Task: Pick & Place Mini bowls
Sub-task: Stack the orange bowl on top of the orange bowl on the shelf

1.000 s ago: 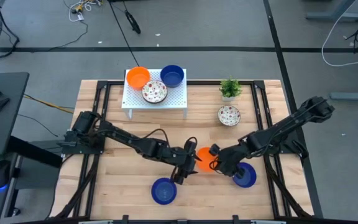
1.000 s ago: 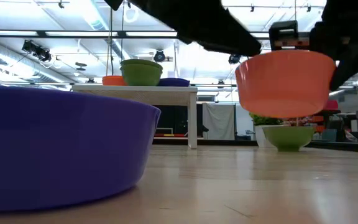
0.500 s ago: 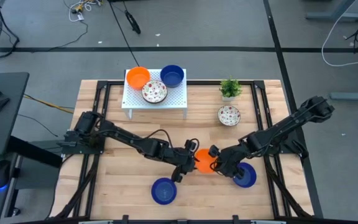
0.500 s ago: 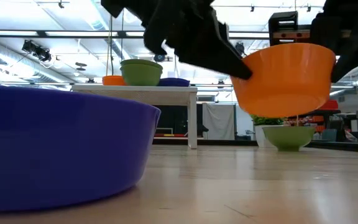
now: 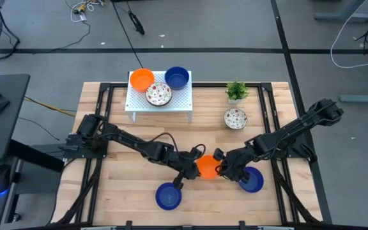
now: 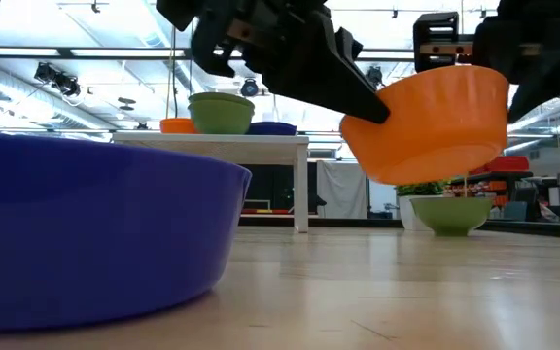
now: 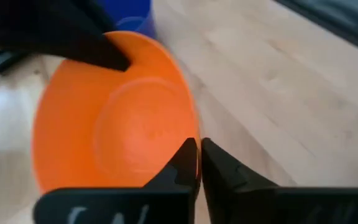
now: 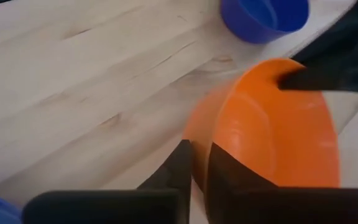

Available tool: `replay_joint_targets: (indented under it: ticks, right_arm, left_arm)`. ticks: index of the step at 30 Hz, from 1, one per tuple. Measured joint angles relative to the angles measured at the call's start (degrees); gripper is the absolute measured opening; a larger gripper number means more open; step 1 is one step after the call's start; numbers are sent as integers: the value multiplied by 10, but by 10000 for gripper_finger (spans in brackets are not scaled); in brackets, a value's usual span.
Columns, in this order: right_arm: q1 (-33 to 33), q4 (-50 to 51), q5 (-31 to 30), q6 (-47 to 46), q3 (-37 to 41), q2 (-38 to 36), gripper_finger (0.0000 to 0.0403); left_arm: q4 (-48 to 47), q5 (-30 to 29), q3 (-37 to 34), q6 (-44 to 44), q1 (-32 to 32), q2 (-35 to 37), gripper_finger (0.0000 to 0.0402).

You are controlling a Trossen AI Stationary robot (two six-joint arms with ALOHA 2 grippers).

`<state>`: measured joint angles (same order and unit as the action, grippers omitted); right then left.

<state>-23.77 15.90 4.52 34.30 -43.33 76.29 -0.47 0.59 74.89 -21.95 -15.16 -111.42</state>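
An orange mini bowl [image 5: 207,167] hangs above the table's middle front, between both grippers; in the low view [image 6: 431,122] it is tilted and clear of the wood. My left gripper [image 5: 199,165] is shut on its left rim, my right gripper [image 5: 220,168] is starting to open on its right rim. Two blue bowls sit on the table, one at the front [image 5: 168,196] and one under my right arm [image 5: 252,180]. A speckled bowl [image 5: 235,118] sits near the plant. An orange [image 5: 141,80], a blue [image 5: 177,77] and a speckled bowl [image 5: 159,94] sit on the white rack [image 5: 177,105]. My left gripper pinches the orange bowl's rim [image 7: 194,127] on its left side, one finger inside the bowl and one outside. The fingers come slanting from the table's left. The bowl is lifted clear and tilted. My right gripper is starting to open on the opposite rim [image 8: 209,134] on the bowl's right side, one finger inside [image 8: 225,165] and one outside. The fingers come slanting from the table's right. The bowl hangs between the two grippers, clear of the table.
A small green plant [image 5: 236,91] stands at the back right. The rack stands at the back left. Bare wood lies between the rack and the held bowl and at the table's front left.
My left gripper has moved toward the table's right onto the orange bowl's left rim and taken hold, while my right gripper has begun to open. The bowl, level a second ago, has tipped and shifted slightly toward the table's left, staying clear of the table.
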Motion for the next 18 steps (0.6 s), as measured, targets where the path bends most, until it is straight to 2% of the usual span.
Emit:
replay_joint_targets:
  ticks: [5, 12, 15, 18]
  right_arm:
    - [1, -24, -12, -7, 0, -2, 76]
    - [-16, -38, -70, -38, -3, -65, 178]
    - [-38, -38, -87, -94, -3, -110, 198]
    - [-66, -14, -90, -156, -3, -143, 198]
  left_arm:
    - [0, 26, 0, 10, 1, -1, 8]
    - [-4, 17, 2, 63, 2, -1, 5]
    - [-21, 7, 2, 81, -1, 0, 5]
    - [-63, -31, 6, 115, -5, 3, 5]
